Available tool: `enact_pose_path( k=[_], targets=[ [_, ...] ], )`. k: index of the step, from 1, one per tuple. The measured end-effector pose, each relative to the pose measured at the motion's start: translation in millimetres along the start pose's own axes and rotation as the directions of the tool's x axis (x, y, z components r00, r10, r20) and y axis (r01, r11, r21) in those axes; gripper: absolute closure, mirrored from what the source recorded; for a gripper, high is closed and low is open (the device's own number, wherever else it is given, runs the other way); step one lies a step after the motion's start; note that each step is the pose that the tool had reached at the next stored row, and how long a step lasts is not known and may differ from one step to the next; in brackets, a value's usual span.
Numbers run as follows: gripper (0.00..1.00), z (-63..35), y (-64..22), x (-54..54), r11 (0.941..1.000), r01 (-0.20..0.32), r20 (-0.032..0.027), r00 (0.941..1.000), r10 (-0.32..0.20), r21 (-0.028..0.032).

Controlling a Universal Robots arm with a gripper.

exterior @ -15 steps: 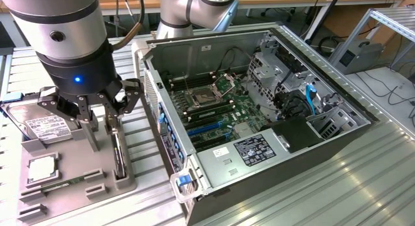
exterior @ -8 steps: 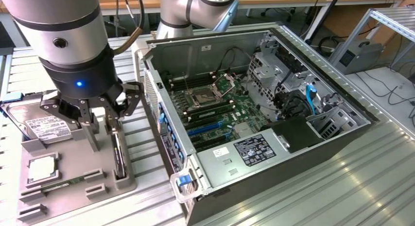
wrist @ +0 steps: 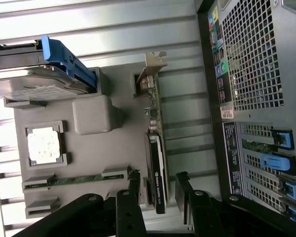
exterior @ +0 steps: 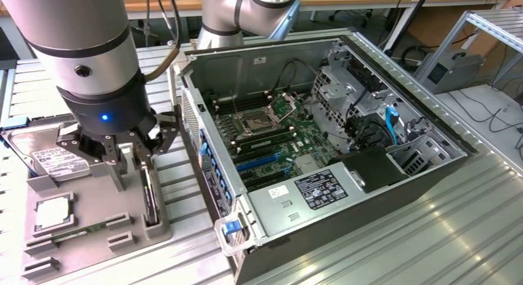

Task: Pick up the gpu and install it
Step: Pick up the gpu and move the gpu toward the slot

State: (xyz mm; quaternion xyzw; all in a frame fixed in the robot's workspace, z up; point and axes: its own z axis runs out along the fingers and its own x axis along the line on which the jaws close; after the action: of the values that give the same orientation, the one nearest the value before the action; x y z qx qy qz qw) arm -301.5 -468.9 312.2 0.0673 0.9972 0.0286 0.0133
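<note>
The claw (wrist: 158, 177) hangs half-wide over the grey tray (wrist: 89, 148) on the desk (exterior: 425, 236), its two fingers (wrist: 133, 190) straddling the gpu (wrist: 157, 143) with a gap showing beside the card. The gpu stands on its long edge in a slot along the tray edge nearest the open computer case (exterior: 327, 193), its metal bracket at the same end of the tray as the hard drive (exterior: 59, 163)

Gpu (wrist: 158, 168): thin black card, silver bracket, on edge in tray (wrist: 89, 153).
</note>
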Motion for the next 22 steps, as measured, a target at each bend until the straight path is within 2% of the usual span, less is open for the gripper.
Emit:
enact_pose_path(
  k=[6, 14, 16, 19, 22],
  targets=[
    [0.58, 12.2, -0.3, 0.3, 1.0, 0.0, 0.0, 1.0, 0.0, 0.0001],
    [0.57, 12.6, -0.3, 0.3, 1.0, 0.0, 0.0006, 1.0, 0.0, 0.0049],
    [0.44, 12.6, -0.3, 0.4, 1.0, 0.0, 0.0006, 1.0, 0.0, 0.005],
    [0.44, 15.5, -0.4, 0.4, 1.0, 0.0, 0.0006, 1.0, 0.0, 0.005],
    [0.44, 23.9, -1.0, 0.6, 1.0, 0.0, 0.0006, 1.0, 0.0, 0.005]
  ],
)
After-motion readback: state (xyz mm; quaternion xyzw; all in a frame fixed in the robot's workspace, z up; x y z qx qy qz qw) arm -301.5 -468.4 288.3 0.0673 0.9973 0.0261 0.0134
